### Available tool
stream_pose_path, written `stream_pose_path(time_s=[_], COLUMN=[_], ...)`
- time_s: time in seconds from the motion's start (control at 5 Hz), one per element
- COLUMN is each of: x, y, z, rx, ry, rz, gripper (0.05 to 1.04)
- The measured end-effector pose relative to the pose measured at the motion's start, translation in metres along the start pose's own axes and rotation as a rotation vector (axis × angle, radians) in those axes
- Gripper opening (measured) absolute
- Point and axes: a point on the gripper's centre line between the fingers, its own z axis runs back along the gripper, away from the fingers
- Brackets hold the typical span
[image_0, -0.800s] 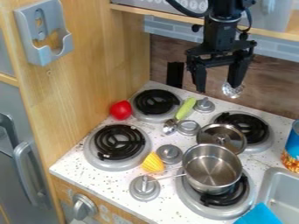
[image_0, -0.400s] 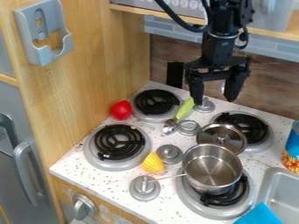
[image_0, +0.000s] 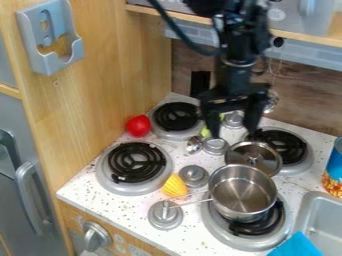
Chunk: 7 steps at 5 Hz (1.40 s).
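Carefully steady the black two-finger tool (image_0: 232, 133), spread wide, before any descent, clear of the round silver lid (image_0: 266, 157).

No readable text (none anywhere)

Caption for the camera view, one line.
Open black gripper above a toy stove, near a metal lid and pot, with a yellow toy and a red toy.
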Motion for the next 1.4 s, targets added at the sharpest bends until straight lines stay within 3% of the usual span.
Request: stream_pose_path(time_s=[0.2,0.4,0.6,0.8,1.0,1.2,1.4], x=[0.019,0.026,0.031,0.03,0.021,0.014,0.013], y=[0.025,0.046,0.061,0.065,0.068,0.066,0.067], z=[-0.008,-0.013,-0.018,-0.025,-0.046,-0.062,-0.07], rx=[-0.019,-0.001,-0.025,-0.039,-0.018,-0.029,-0.027], ry=[-0.087,-0.196,-0.242,-0.239,-0.193,-0.155,-0.162], rz=[0.173,0.255,0.358,0.395,0.423,0.463,0.511], gripper=[1.005,1.005,1.005,1.005,1.005,1.005,1.005])
